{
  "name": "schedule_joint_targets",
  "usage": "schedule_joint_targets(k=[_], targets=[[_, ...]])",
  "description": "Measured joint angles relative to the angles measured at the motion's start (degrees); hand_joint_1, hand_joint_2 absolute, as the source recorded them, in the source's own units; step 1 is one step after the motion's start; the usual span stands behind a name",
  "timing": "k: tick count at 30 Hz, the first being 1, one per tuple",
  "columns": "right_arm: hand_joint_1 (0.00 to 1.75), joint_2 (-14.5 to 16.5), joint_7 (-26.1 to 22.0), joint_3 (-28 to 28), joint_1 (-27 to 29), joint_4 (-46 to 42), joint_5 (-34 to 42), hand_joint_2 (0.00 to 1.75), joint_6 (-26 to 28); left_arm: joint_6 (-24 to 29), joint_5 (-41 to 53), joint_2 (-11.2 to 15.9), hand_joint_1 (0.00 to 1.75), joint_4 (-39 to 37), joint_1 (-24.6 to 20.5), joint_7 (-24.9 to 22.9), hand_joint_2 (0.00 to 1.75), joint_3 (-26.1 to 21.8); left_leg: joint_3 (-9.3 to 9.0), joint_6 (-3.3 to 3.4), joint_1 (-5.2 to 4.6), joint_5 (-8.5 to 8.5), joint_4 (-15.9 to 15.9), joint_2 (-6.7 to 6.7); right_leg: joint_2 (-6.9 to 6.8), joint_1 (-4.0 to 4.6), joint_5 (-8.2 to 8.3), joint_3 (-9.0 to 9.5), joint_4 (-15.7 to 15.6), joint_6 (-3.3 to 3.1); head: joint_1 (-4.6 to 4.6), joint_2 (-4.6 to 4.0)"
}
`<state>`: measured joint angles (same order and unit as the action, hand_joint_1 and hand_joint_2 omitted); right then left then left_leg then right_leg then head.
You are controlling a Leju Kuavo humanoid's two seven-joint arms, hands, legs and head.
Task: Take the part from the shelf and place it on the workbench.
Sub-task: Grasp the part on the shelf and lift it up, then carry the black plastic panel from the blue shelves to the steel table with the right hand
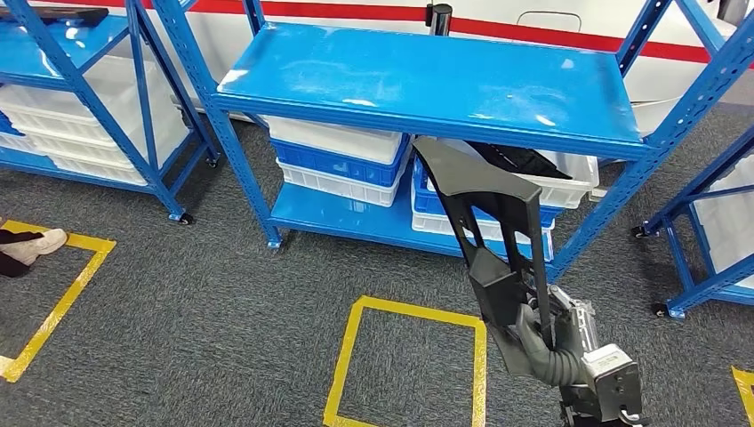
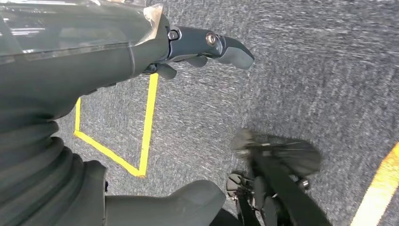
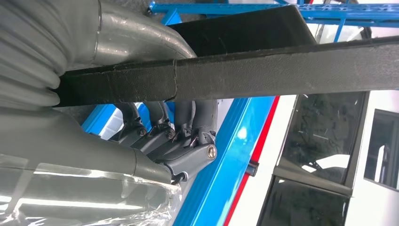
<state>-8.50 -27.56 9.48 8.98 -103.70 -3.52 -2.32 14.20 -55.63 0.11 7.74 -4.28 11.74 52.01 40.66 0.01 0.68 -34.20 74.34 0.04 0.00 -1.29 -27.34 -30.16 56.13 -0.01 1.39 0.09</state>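
One black part [image 1: 485, 213], gripped at its lower end by the right hand [image 1: 533, 342] at approx 5 o'clock in head view, fingers [image 3: 197, 117] wrapped round it, part slanting up toward 12 in front of the centre shelf [image 1: 427, 71]. Left hand [image 2: 197, 52] hangs over the carpet w/ fingers loosely curled, holding nothing. Count: 3 blue shelf units, 3 yellow floor squares [image 1: 405, 356], approx 5 crates [image 1: 342, 160] under the centre shelf, 1 shoe [image 1: 31, 245] at 9 o'clock.

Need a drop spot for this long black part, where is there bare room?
The top blue shelf is bare across its width. The lower shelf is crowded with stacked crates, bare only along the front edge. The right hand holds the black part.
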Motion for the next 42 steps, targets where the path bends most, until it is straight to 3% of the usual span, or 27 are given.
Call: schedule_joint_targets(k=[1, 2, 3, 5, 7, 9, 10, 12, 14, 15, 16, 17, 19, 21, 23, 24, 26, 28, 29, 30, 31, 32, 34, 36, 37, 40, 42], targets=[[1.75, -0.1, 0.0, 0.5, 0.2, -0.1, 0.2, 1.75, 0.0, 0.0, 0.0, 0.0, 0.00, 0.0, 0.0, 0.1, 1.75, 0.1, -1.06, 0.01, 0.02, 0.66, 0.0, 0.00, -0.02, 0.04, 0.29, -0.55, 0.2, 0.15, 0.01, 0.00], [1.75, -0.2, 0.1, 1.1, 0.5, -0.3, 0.4, 1.75, -0.1, -0.1, 0.1, 0.1, 0.00, 0.0, 0.0, 0.1, 1.75, 0.2, -3.26, 0.11, 0.05, 2.02, -2.3, 0.00, -0.02, 0.05, 0.55, -1.02, 0.3, 0.33, 0.02, 0.00], [1.75, -0.3, 0.1, 1.6, 0.8, -0.6, 0.6, 1.75, -0.2, -0.2, 0.1, 0.2, 0.00, 0.0, 0.0, 0.1, 1.75, 0.3, -6.26, 0.31, 0.07, 3.42, -6.2, -0.07, -0.01, 0.05, 0.78, -1.34, 0.4, 0.52, 0.03, 0.00], [1.75, -0.4, 0.2, 2.5, 1.3, -1.3, 1.1, 1.75, -0.4, -0.2, 0.1, 0.4, 0.00, 0.0, -0.1, 0.2, 1.75, 0.4, -11.62, 0.82, -0.07, 4.60, -14.3, -0.36, 0.00, 0.20, 1.32, -1.85, 0.6, 1.15, 0.00, 0.00], [1.75, -0.7, 0.2, 3.3, 1.6, -1.6, 1.5, 1.75, -0.7, -0.3, 0.1, 0.5, 0.00, 0.0, -0.1, 0.2, 1.75, 0.5, -13.27, 1.25, -0.44, 4.46, -17.5, -0.57, -0.02, 0.20, 2.02, -2.25, 0.5, 2.02, -0.03, 0.00], [1.75, -0.8, 0.3, 3.8, 1.9, -1.8, 1.7, 1.75, -1.1, -0.3, 0.1, 0.6, 0.00, 0.0, -0.1, 0.3, 1.75, 0.5, -12.86, 1.97, -0.57, 5.16, -18.1, -0.36, 0.00, 0.17, 2.40, -2.66, 0.6, 2.84, -0.03, 0.00], [1.75, -0.9, 0.3, 4.0, 2.1, -1.9, 1.8, 1.75, -1.2, -0.3, 0.1, 0.6, 0.00, -0.1, -0.1, 0.3, 1.75, 0.5, -12.56, 2.47, -0.54, 5.72, -18.5, -0.22, 0.01, 0.22, 1.68, -3.20, 1.2, 2.97, -0.12, 0.00], [1.75, -1.0, 0.3, 4.4, 2.2, -1.9, 1.9, 1.75, -1.4, -0.1, 0.0, 0.6, 0.00, -0.1, -0.2, 0.1, 1.75, 0.6, -11.68, 3.33, -0.42, 6.86, -19.0, 0.14, 0.00, 0.34, -2.04, -5.18, 5.9, 2.49, -0.46, 0.01], [1.75, -1.0, 0.3, 4.7, 2.3, -1.9, 1.9, 1.75, -1.5, 0.7, -0.4, 0.6, 0.00, -0.1, -0.2, -0.3, 1.75, 0.7, -10.44, 3.58, -0.60, 7.73, -18.9, 0.29, 0.00, 0.34, -6.06, -7.41, 13.3, 2.05, -0.67, 0.01], [1.75, -1.0, 0.3, 4.8, 2.4, -1.9, 1.9, 1.75, -1.5, 1.2, -0.6, 0.6, 0.00, -0.2, -0.2, -0.5, 1.75, 0.7, -9.76, 3.56, -0.64, 8.20, -18.8, 0.37, 0.00, 0.34, -6.80, -7.82, 15.9, 2.27, -0.68, 0.00], [1.75, -1.0, 0.3, 4.9, 2.4, -1.9, 1.9, 1.75, -1.5, 1.7, -0.8, 0.7, 0.00, -0.2, -0.1, -0.8, 1.75, 0.8, -9.03, 3.49, -0.66, 8.66, -18.7, 0.43, 0.00, 0.34, -6.43, -7.32, 16.6, 2.74, -0.69, 0.00], [1.75, -1.0, 0.3, 4.9, 2.5, -1.8, 1.9, 1.75, -1.5, 2.2, -1.0, 0.7, 0.00, -0.2, -0.1, -0.9, 1.75, 0.8, -8.30, 3.37, -0.63, 9.07, -18.5, 0.46, -0.01, 0.30, -5.25, -5.81, 15.3, 3.35, -0.69, 0.00], [1.75, -1.1, 0.3, 5.1, 2.5, -1.8, 1.9, 1.75, -1.5, 3.2, -1.5, 1.0, 0.00, -0.3, -0.2, -1.0, 1.75, 0.8, -6.99, 2.96, -0.67, 9.66, -17.8, 0.45, -0.01, 0.19, -2.99, -0.35, 7.6, 4.13, -0.72, 0.00], [1.75, -1.2, 0.3, 5.3, 2.6, -1.9, 1.9, 1.75, -1.6, 4.2, -1.9, 1.4, 0.00, -0.3, -0.2, -1.0, 1.75, 0.7, -6.08, 2.38, -0.84, 10.25, -17.1, 0.43, 0.09, 0.48, -2.98, 3.77, 0.8, 3.68, -0.69, 0.01], [1.75, -1.3, 0.3, 5.6, 2.8, -1.9, 1.9, 1.75, -1.8, 4.8, -2.3, 1.9, 0.00, -0.4, -0.1, -0.9, 1.75, 0.7, -5.64, 1.83, -0.97, 10.96, -16.9, 0.38, 0.15, 0.82, -3.34, 4.08, -0.7, 2.87, -0.63, 0.01], [1.75, -1.3, 0.3, 5.8, 3.0, -1.9, 1.9, 1.75, -1.9, 4.9, -2.4, 2.2, 0.00, -0.5, 0.0, -0.9, 1.75, 0.7, -5.43, 1.62, -0.93, 11.09, -16.8, 0.33, 0.12, 0.48, -3.10, 3.66, -0.6, 2.48, -0.67, 0.00], [1.75, -1.3, 0.3, 6.0, 3.1, -1.8, 1.9, 1.75, -2.2, 5.1, -2.6, 2.6, 0.00, -0.6, 0.1, -0.8, 1.75, 0.7, -4.42, 1.03, -0.73, 8.49, -14.7, 0.16, 0.00, 0.00, -2.28, 2.65, -0.4, 1.09, -0.49, 0.00], [1.75, -1.3, 0.3, 6.1, 3.1, -1.8, 2.0, 1.75, -2.3, 5.4, -2.9, 2.8, 0.00, -0.7, 0.1, -0.8, 1.75, 0.7, -2.69, 0.42, -0.47, 2.86, -8.7, 0.09, -0.12, 0.15, -1.32, 1.62, -0.2, -0.14, -0.21, 0.00], [1.75, -1.3, 0.3, 6.1, 3.1, -1.8, 2.0, 1.75, -2.4, 5.6, -3.0, 2.8, 0.00, -0.7, 0.1, -0.8, 1.75, 0.7, -1.89, 0.22, -0.40, 0.54, -5.0, 0.09, -0.17, 0.32, -0.88, 1.01, 0.0, -0.41, -0.16, 0.00], [1.75, -1.3, 0.2, 6.1, 3.1, -1.7, 1.9, 1.75, -2.4, 5.7, -3.2, 2.9, 0.00, -0.7, 0.1, -0.8, 1.75, 0.7, -1.50, 0.10, -0.38, -0.61, -2.0, 0.09, -0.21, 0.49, -0.44, 0.31, 0.1, -0.55, -0.15, 0.00], [1.75, -1.2, 0.2, 6.0, 3.1, -1.6, 1.9, 1.75, -2.4, 5.8, -3.3, 2.9, 0.00, -0.7, 0.1, -0.8, 1.75, 0.7, -1.73, 0.11, -0.37, -0.45, -0.4, 0.09, -0.23, 0.63, -0.04, -0.39, 0.4, -0.57, -0.14, 0.00], [1.75, -1.2, 0.2, 6.0, 3.1, -1.5, 1.9, 1.75, -2.4, 5.9, -3.5, 2.9, 0.00, -0.7, 0.1, -0.8, 1.75, 0.7, -2.87, 0.27, -0.36, 0.84, -0.8, 0.08, -0.24, 0.77, 0.32, -1.07, 0.6, -0.55, -0.15, 0.00], [1.75, -1.2, 0.1, 6.0, 3.1, -1.3, 1.8, 1.75, -2.4, 6.1, -3.7, 3.0, 0.00, -0.7, 0.1, -0.8, 1.75, 0.7, -7.68, 1.09, -0.46, 3.78, -7.0, -0.03, -0.19, 1.00, 0.99, -2.18, 1.0, -0.40, -0.14, 0.00], [1.75, -1.2, 0.0, 6.0, 3.0, -1.2, 1.7, 1.75, -2.4, 6.2, -3.8, 3.2, 0.00, -0.7, 0.1, -0.8, 1.75, 0.7, -12.53, 1.95, -0.74, 4.03, -14.6, -0.17, -0.19, 1.21, 1.72, -2.78, 1.2, 0.09, -0.18, 0.00], [1.75, -1.2, -0.1, 6.0, 2.9, -1.1, 1.7, 1.75, -2.3, 6.2, -3.8, 3.3, 0.00, -0.7, 0.0, -0.8, 1.75, 0.7, -13.66, 2.26, -0.93, 3.55, -16.7, -0.22, -0.22, 1.16, 2.11, -2.97, 1.2, 0.48, -0.19, 0.00], [1.75, -1.2, -0.2, 5.9, 3.0, -1.0, 1.7, 1.75, -1.9, 6.2, -3.8, 3.4, 0.00, -0.7, 0.0, -0.8, 1.75, 0.7, -13.40, 3.16, -1.17, 4.72, -18.4, -0.02, -0.26, 1.10, 2.73, -3.63, 1.2, 1.57, -0.16, 0.00], [1.75, -1.3, -0.3, 5.8, 3.1, -0.9, 1.7, 1.75, -1.6, 6.2, -3.8, 3.5, 0.00, -0.7, 0.0, -0.8, 1.75, 0.7, -12.26, 3.83, -0.88, 6.40, -19.2, 0.30, -0.18, 1.22, -0.30, -4.97, 4.0, 1.31, -0.42, 0.01]])
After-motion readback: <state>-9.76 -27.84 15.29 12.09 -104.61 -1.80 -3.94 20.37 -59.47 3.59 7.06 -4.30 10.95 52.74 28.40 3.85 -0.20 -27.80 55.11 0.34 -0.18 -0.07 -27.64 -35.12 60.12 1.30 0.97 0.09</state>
